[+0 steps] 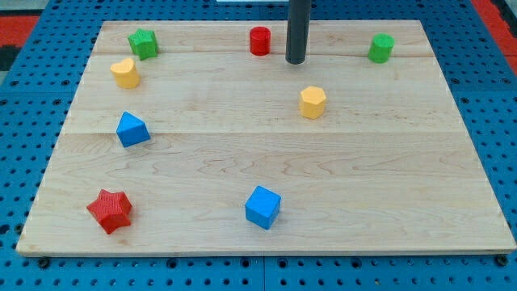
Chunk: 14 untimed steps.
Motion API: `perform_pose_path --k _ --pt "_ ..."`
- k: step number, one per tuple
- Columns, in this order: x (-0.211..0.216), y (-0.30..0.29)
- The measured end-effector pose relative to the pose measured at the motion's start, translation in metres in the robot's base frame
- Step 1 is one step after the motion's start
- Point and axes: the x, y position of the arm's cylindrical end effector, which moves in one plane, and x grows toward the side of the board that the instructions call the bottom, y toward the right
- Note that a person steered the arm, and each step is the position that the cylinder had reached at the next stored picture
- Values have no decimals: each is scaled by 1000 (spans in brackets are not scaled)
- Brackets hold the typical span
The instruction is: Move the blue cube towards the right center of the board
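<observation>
The arm has no pincer at all, so nothing opens, closes or holds here; it ends in a dark rod, and my tip (296, 61) is the only working part. The tip stands near the view's top of the board (266, 162), a little right of the middle. It touches no block. The red cylinder (259, 40) is just beside it on the view's left, with a small gap between them. The yellow hexagon block (313, 102) lies below the tip and slightly to the right, also apart from it.

The blue cube (262, 207) sits near the view's bottom edge, about in the middle from left to right. It is well apart from the tip, a little over half the depth of the board away, and it is turned so that one corner points toward the bottom. No other block touches it.

On the view's left side there are four blocks: a green star-like block (143, 43) in the top corner, a yellow heart-like block (125, 73) just below it, a blue triangular block (132, 129) lower down, and a red star (110, 211) near the bottom corner. A green block (381, 48), its shape hard to tell, stands at the top right, well apart from the tip.
</observation>
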Motion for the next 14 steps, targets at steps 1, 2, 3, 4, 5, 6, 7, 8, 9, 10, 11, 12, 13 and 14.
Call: perform_pose_path --k 1,2,3,4,5,6,7,8,9,10,11,12,13,14 --pt "9 -1" --pt "50 -23" --pt "72 -56" --pt "92 -89" --pt "158 -101" --pt "204 -109" --pt "218 -109" --pt "288 -109" --pt "296 -109" --pt "321 -96" --pt "329 -63" --pt "319 -63" --pt "257 -63" --pt "199 -63"
